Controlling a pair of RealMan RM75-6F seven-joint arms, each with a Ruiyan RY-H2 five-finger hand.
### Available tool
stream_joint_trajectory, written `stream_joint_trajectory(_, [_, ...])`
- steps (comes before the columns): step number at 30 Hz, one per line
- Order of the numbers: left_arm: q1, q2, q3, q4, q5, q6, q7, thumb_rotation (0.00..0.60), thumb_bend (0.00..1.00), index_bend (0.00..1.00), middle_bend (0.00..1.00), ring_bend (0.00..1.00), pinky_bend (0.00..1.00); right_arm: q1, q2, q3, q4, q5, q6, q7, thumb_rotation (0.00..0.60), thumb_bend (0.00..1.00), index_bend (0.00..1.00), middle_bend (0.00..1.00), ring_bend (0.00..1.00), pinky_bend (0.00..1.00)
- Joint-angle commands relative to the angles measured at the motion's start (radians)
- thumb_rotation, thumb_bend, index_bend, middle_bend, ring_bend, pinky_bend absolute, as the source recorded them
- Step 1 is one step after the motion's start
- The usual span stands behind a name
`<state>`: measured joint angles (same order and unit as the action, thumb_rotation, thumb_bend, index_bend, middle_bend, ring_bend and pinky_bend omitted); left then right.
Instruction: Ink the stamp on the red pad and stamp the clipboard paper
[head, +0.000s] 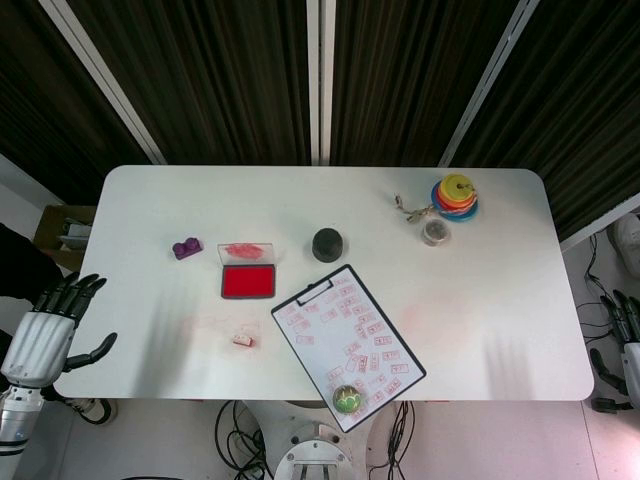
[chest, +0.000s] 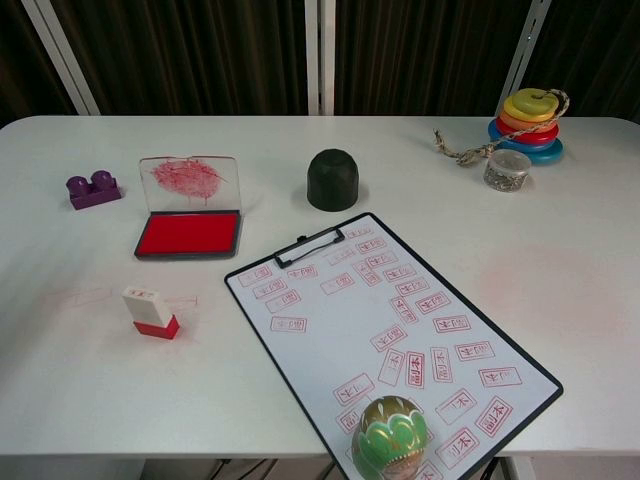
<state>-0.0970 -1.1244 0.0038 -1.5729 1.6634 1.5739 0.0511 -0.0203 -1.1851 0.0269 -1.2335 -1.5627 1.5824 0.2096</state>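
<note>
The small stamp (chest: 150, 312) with a white top and red base stands on the table (chest: 90, 400), in front of the open red ink pad (chest: 188, 233); both also show in the head view, the stamp (head: 241, 340) and the pad (head: 247, 281). The clipboard (chest: 395, 335) lies tilted to the right of them, its paper covered with several red stamp marks. My left hand (head: 45, 330) hangs open beyond the table's left edge, holding nothing. My right hand (head: 628, 335) is at the far right frame edge, off the table; its fingers are partly cut off.
A green-and-gold ball (chest: 391, 438) rests on the clipboard's near corner. A dark dome (chest: 332, 179) sits behind the clipboard. A purple brick (chest: 93, 188) lies at far left. A ring stacker (chest: 527, 124), a small jar (chest: 506, 169) and a cord sit at far right.
</note>
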Motion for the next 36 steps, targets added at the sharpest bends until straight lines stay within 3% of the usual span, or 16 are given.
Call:
stream_joint_trajectory(1, [-0.002, 0.001, -0.001, 0.002, -0.013, -0.013, -0.011, 0.000, 0.21, 0.12, 0.12, 0.08, 0.17, 0.001, 0.000, 0.000, -0.002, 0.000, -0.001, -0.002, 0.600, 0.29, 0.00, 0.00, 0.00, 0.00])
stream_joint_trajectory(18, [-0.006, -0.003, 0.011, 0.003, 0.049, 0.013, -0.018, 0.007, 0.21, 0.12, 0.12, 0.08, 0.17, -0.001, 0.007, 0.002, -0.012, -0.001, 0.007, -0.004, 0.600, 0.29, 0.00, 0.00, 0.00, 0.00])
stream_joint_trajectory(19, [-0.008, -0.003, 0.013, 0.001, 0.063, 0.018, -0.020, 0.024, 0.21, 0.12, 0.12, 0.08, 0.17, 0.000, 0.008, 0.003, -0.014, -0.001, 0.008, -0.004, 0.600, 0.29, 0.00, 0.00, 0.00, 0.00])
stream_joint_trajectory(21, [-0.010, -0.002, 0.018, -0.007, 0.078, 0.021, -0.022, 0.178, 0.21, 0.12, 0.12, 0.10, 0.21, 0.000, 0.011, 0.004, -0.019, 0.000, 0.007, -0.005, 0.600, 0.29, 0.00, 0.00, 0.00, 0.00])
stream_joint_trajectory(22, [-0.010, -0.002, 0.016, -0.018, 0.079, 0.025, -0.016, 0.342, 0.22, 0.12, 0.14, 0.16, 0.34, 0.001, 0.012, 0.004, -0.021, 0.001, 0.005, -0.006, 0.600, 0.29, 0.00, 0.00, 0.00, 0.00])
stream_joint_trajectory(23, [-0.010, -0.005, 0.016, -0.025, 0.083, 0.025, -0.003, 0.484, 0.22, 0.13, 0.17, 0.29, 0.52, 0.001, 0.013, 0.004, -0.021, 0.003, 0.003, -0.007, 0.600, 0.29, 0.00, 0.00, 0.00, 0.00])
stream_joint_trajectory(24, [-0.011, -0.008, 0.020, -0.033, 0.091, 0.022, 0.005, 0.567, 0.23, 0.15, 0.22, 0.42, 0.69, 0.002, 0.013, 0.004, -0.020, 0.005, 0.000, -0.008, 0.600, 0.29, 0.00, 0.00, 0.00, 0.00])
stream_joint_trajectory(25, [-0.014, -0.013, 0.026, -0.039, 0.108, 0.019, 0.015, 0.600, 0.24, 0.17, 0.29, 0.56, 0.84, 0.003, 0.012, 0.005, -0.018, 0.008, -0.004, -0.006, 0.600, 0.29, 0.00, 0.00, 0.00, 0.00])
stream_joint_trajectory(28, [-0.028, -0.036, 0.042, -0.046, 0.140, -0.004, 0.022, 0.600, 0.25, 0.24, 0.39, 0.75, 0.99, 0.006, 0.008, 0.005, -0.010, 0.015, -0.018, 0.002, 0.600, 0.29, 0.00, 0.00, 0.00, 0.00])
stream_joint_trajectory(33, [-0.067, -0.104, 0.032, -0.047, 0.161, -0.063, 0.096, 0.600, 0.26, 0.30, 0.41, 0.88, 1.00, 0.011, 0.005, 0.003, -0.008, 0.008, -0.020, 0.003, 0.600, 0.29, 0.00, 0.00, 0.00, 0.00])
stream_joint_trajectory(36, [-0.106, -0.155, 0.023, -0.071, 0.136, -0.153, 0.154, 0.600, 0.26, 0.30, 0.40, 0.92, 1.00, 0.012, 0.006, 0.003, -0.011, 0.005, -0.018, 0.005, 0.600, 0.29, 0.00, 0.00, 0.00, 0.00])
